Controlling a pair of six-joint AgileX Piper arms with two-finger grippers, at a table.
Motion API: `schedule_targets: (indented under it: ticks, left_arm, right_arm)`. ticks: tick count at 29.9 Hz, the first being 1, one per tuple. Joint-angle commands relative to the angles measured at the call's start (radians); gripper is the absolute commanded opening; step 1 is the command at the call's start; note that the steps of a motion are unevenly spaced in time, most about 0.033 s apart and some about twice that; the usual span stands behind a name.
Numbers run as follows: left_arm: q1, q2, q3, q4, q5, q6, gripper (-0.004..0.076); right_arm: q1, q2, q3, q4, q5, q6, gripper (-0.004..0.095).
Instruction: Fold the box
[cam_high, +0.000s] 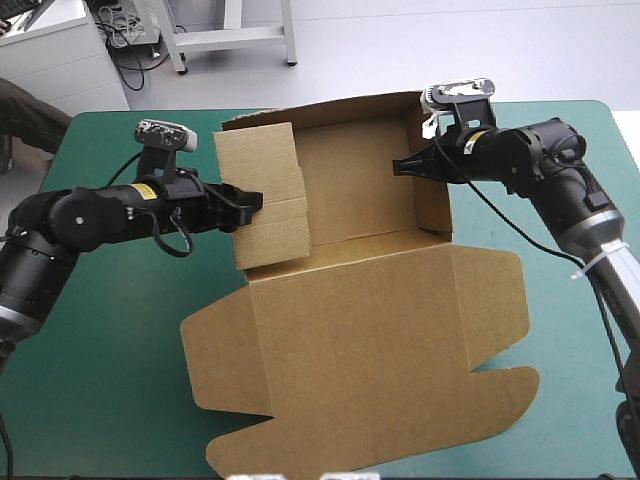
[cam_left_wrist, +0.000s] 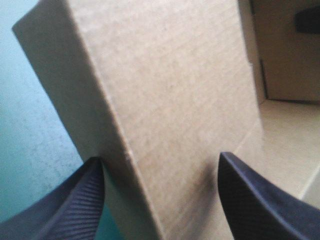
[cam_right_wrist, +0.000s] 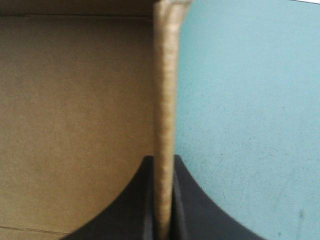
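Where the box lies: the box (cam_high: 380, 300) sits mid-table on the teal-green cover (cam_high: 100, 400), tray half toward the far edge, lid (cam_high: 370, 370) flat toward the near edge.
Walls: the back wall (cam_high: 350, 112) and right wall (cam_high: 432, 190) stand upright. The left wall (cam_high: 262, 200) is a doubled flap that leans, and by the look of it is not yet tucked down.
Left gripper: the left gripper (cam_high: 250, 203) is at the left wall's outer side. In its wrist view (cam_left_wrist: 160, 160) the fingers stand spread, one on each side of the folded flap, clamping it.
Right gripper: the right gripper (cam_high: 405, 165) is pinched tight on the right wall's rim. In its wrist view (cam_right_wrist: 163, 162) the board runs straight up between the fingers.
Step, as judged: steady the right wall while the left flap is rolled over and pressed into the tray.
Risk, flap springs back: the spread fingers only straddle the flap, so a push without a grip could let it slip out and unfold.
Risk, box slides: a sideways push from the left could shove the light board toward the right gripper, buckling the pinched wall or tearing its crease.
Risk, crooked tuck: the flap leans, so pressing it off-square could jam it against the back wall.
Risk, lid lifts: dragging the tray could ruck the lid on the cover.
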Motion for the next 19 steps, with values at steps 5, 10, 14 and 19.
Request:
schedule_targets:
  ticks: [5, 10, 14, 19]
  left_arm:
    - [-0.13, 0.068, -0.104, 0.336, -0.031, -0.345, 0.0456]
    - [-0.149, 0.09, -0.104, 0.409, -0.065, -0.459, 0.0447]
    - [-0.149, 0.094, -0.104, 0.406, -0.07, -0.459, 0.0366]
    - [-0.149, 0.101, -0.104, 0.388, -0.1, -0.459, 0.0177]
  right_arm:
    - [0.001, -0.038, -0.033, 0.017, -0.081, 0.039, -0.0016]
    - [0.001, -0.038, -0.033, 0.017, -0.083, 0.039, -0.0016]
    - [0.001, -0.038, -0.033, 0.014, -0.092, 0.039, -0.0016]
    - [0.001, -0.038, -0.033, 0.01, -0.094, 0.058, -0.0016]
